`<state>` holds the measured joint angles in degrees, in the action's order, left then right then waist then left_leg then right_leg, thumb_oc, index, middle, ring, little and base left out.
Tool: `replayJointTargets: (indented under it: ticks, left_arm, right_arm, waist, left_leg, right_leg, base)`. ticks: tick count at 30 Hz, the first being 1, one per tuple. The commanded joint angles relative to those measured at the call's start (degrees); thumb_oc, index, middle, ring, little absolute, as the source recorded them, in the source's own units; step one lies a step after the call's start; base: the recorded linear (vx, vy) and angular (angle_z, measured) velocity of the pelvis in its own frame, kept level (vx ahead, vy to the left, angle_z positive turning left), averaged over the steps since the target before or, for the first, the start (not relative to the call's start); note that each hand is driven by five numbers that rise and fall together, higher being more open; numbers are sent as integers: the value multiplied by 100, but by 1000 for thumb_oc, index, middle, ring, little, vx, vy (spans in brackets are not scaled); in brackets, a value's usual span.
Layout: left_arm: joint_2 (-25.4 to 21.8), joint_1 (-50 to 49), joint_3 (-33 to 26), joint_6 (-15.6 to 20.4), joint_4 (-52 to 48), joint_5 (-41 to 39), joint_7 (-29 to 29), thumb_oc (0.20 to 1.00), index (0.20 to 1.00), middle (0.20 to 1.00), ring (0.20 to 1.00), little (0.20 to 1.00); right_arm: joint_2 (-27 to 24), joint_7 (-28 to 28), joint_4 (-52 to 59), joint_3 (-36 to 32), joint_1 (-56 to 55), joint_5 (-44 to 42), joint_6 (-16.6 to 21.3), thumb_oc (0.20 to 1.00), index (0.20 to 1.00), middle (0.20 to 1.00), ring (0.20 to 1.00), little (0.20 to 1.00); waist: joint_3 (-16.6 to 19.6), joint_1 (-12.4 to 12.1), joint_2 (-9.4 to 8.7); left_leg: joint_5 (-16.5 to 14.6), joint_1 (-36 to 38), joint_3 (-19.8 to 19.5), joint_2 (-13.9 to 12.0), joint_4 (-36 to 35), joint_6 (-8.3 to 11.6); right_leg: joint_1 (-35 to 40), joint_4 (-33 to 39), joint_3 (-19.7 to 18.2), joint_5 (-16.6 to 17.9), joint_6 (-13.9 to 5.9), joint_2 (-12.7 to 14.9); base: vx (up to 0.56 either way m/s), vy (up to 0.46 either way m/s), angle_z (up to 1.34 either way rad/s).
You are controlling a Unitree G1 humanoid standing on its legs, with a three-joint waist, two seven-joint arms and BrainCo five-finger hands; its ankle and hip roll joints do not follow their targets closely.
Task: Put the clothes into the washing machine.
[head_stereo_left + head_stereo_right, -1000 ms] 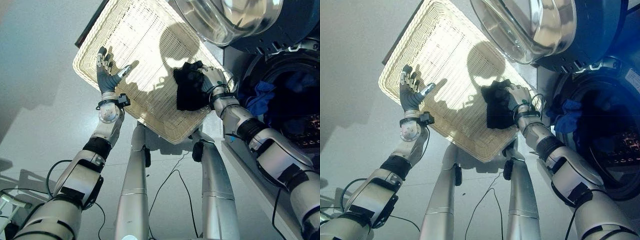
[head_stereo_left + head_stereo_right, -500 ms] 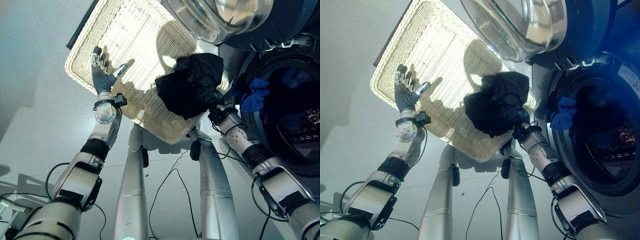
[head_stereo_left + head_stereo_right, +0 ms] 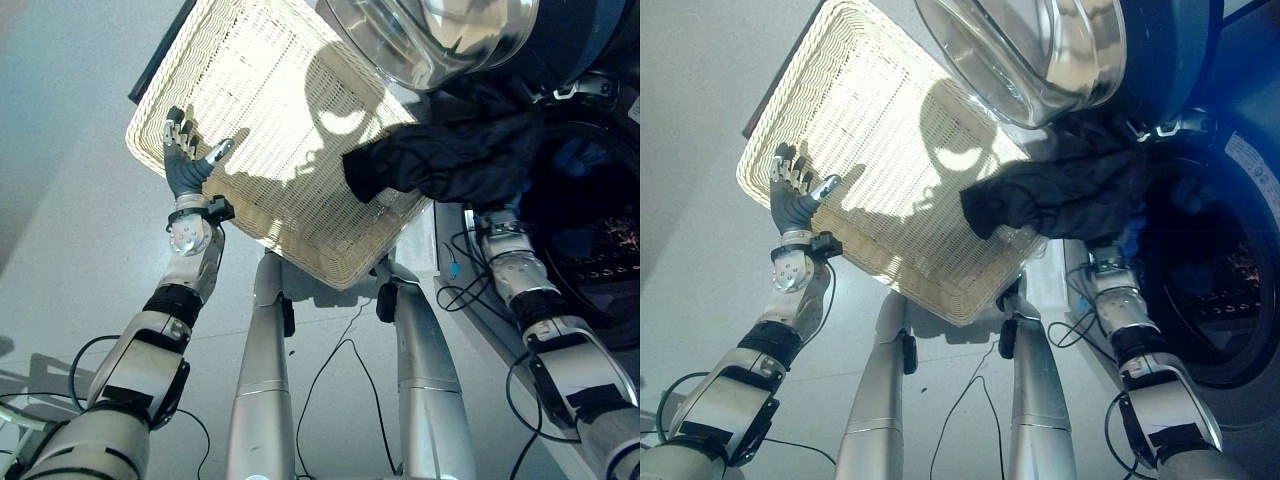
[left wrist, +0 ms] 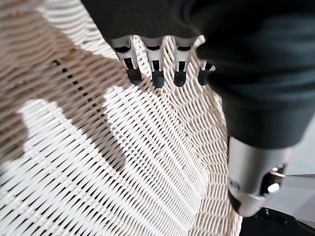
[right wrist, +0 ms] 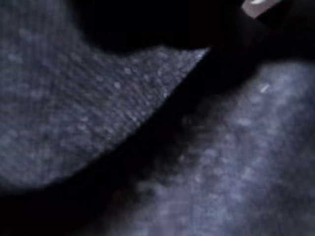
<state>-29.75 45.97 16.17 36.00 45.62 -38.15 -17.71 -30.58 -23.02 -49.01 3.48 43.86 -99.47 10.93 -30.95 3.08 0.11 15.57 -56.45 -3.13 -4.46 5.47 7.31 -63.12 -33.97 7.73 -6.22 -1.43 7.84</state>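
No writing is reading clearly. The left hand (image 3: 185, 160) is resting open-fingered over the wicker basket (image 3: 270, 120); the right hand's grip is hiding under the black garment (image 3: 450, 160), so I cannot tell.

Pale wicker basket (image 3: 270, 120) — tilted on a light grey floor (image 3: 70, 150).

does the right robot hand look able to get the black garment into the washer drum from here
Probably yes. The black garment already hangs at the washing machine opening, raised on the right arm, and the door is swung open above the wicker basket. Nothing seems to block the way, though the right robot hand's fingers are hidden under the cloth.
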Motion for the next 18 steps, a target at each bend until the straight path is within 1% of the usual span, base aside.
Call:
replayJointTargets:
  ticks: [1, 4, 5, 6, 8, 9, 10, 11, 12, 13, 15, 16, 17, 18]
  left_arm:
    - [-105, 334, -282, 423, 135, -125, 80, 1000, 1000, 1000, 1000, 1000]
    - [-106, 320, -287, 432, 174, -158, 123, 1000, 1000, 1000, 1000, 1000]
    - [-103, 363, -291, 464, 231, -171, 141, 1000, 1000, 1000, 1000, 1000]
    - [-104, 379, -291, 473, 259, -183, 150, 1000, 1000, 1000, 1000, 1000]
    - [-82, 379, -275, 488, 300, -206, 149, 1000, 1000, 1000, 1000, 1000]
    - [-88, 410, -279, 490, 305, -217, 152, 1000, 1000, 1000, 1000, 1000]
    - [-81, 389, -270, 493, 316, -242, 158, 1000, 1000, 1000, 1000, 1000]
    - [-81, 403, -275, 501, 313, -237, 164, 1000, 1000, 1000, 1000, 1000]
    - [-74, 375, -269, 501, 317, -235, 169, 1000, 1000, 1000, 1000, 1000]
    - [-43, 406, -260, 519, 331, -214, 153, 1000, 1000, 1000, 1000, 1000]
    - [-20, 399, -190, 497, 292, -199, 101, 1000, 1000, 1000, 1000, 1000]
    - [-11, 437, -151, 473, 250, -174, 57, 1000, 1000, 1000, 1000, 1000]
    - [-22, 423, -99, 451, 229, -176, 33, 1000, 1000, 1000, 1000, 1000]
    - [-81, 429, -28, 407, 193, -193, 16, 1000, 1000, 1000, 1000, 1000]
  right_arm:
    - [-342, 380, 18, -543, 24, -415, 699, 200, 200, 200, 200, 200]
    - [-399, 646, -191, -705, 4, -493, 867, 200, 200, 200, 200, 200]
    - [-422, 864, -343, -840, 33, -452, 966, 200, 200, 200, 200, 200]
    - [-442, 1006, -430, -892, 40, -436, 978, 200, 200, 200, 200, 200]
    - [-454, 1193, -551, -935, 52, -408, 1084, 200, 200, 200, 200, 200]
    - [-469, 1261, -585, -962, 83, -392, 1109, 200, 200, 200, 200, 200]
    - [-490, 1601, -699, -1004, 76, -348, 1205, 200, 200, 200, 200, 200]
    - [-487, 1991, -783, -1052, 95, -220, 1247, 200, 200, 200, 200, 200]
    - [-478, 2217, -811, -1052, 71, -125, 1216, 200, 200, 200, 200, 200]
    - [-511, 2843, -1060, -1070, 100, 162, 989, 200, 200, 200, 200, 200]
    - [-602, 3424, -1280, -1026, 136, 543, 769, 200, 200, 200, 200, 200]
    - [-710, 3704, -1390, -958, 250, 768, 683, 200, 200, 200, 200, 200]
    - [-809, 3951, -1420, -881, 323, 918, 713, 200, 200, 200, 200, 200]
    - [-1030, 4554, -1445, -754, 516, 1095, 776, 200, 200, 200, 200, 200]
  waist:
    - [116, 28, -194]
    - [116, 30, -184]
    - [116, 48, -178]
    - [116, 53, -175]
    - [116, 43, -159]
    - [116, 48, -158]
    - [116, 38, -146]
    - [116, 41, -146]
    - [116, 34, -143]
    - [116, 29, -139]
    - [116, -5, -123]
    - [116, -21, -112]
    - [116, -43, -106]
    - [116, -70, -108]
  left_leg:
    - [-814, -10, 505, 190, 649, 37]
    - [-865, 50, 503, 180, 644, 48]
    - [-816, -4, 513, 184, 639, 45]
    - [-818, 2, 514, 188, 631, 45]
    - [-863, 56, 516, 177, 626, 51]
    - [-811, 2, 524, 183, 618, 46]
    - [-864, 65, 518, 176, 620, 53]
    - [-814, 22, 528, 179, 607, 49]
    - [-865, 79, 524, 170, 612, 56]
    - [-799, 35, 533, 178, 594, 45]
    - [-839, 79, 525, 176, 600, 44]
    - [-781, 12, 528, 185, 606, 37]
    - [-833, 70, 514, 180, 628, 45]
    - [-844, 72, 489, 182, 670, 47]
  right_leg:
    - [421, 2096, 33, 1745, -769, -262]
    - [481, 2127, 16, 1719, -780, -263]
    - [431, 2146, 13, 1775, -773, -253]
    - [437, 2163, 11, 1783, -773, -252]
    - [493, 2170, 10, 1744, -781, -251]
    - [442, 2187, 10, 1795, -770, -242]
    - [502, 2188, 0, 1749, -777, -248]
    - [469, 2209, 7, 1802, -771, -239]
    - [524, 2197, 8, 1756, -783, -247]
    - [490, 2219, 13, 1814, -766, -237]
    - [537, 2212, 26, 1775, -771, -233]
    - [482, 2223, 36, 1828, -757, -228]
    - [537, 2201, 37, 1782, -762, -237]
    - [544, 2184, 40, 1776, -754, -236]
  base:
    - [-9, 12, -4]
    - [-1, 4, -4]
    - [0, 0, 0]
    - [0, 0, 0]
    - [0, 0, 0]
    - [0, 0, 0]
    - [0, 0, 0]
    - [0, 0, 0]
    - [0, 0, 0]
    - [0, 0, 0]
    - [0, 0, 0]
    - [12, -30, -2]
    - [-2, -44, -2]
    - [-2, -36, -3]
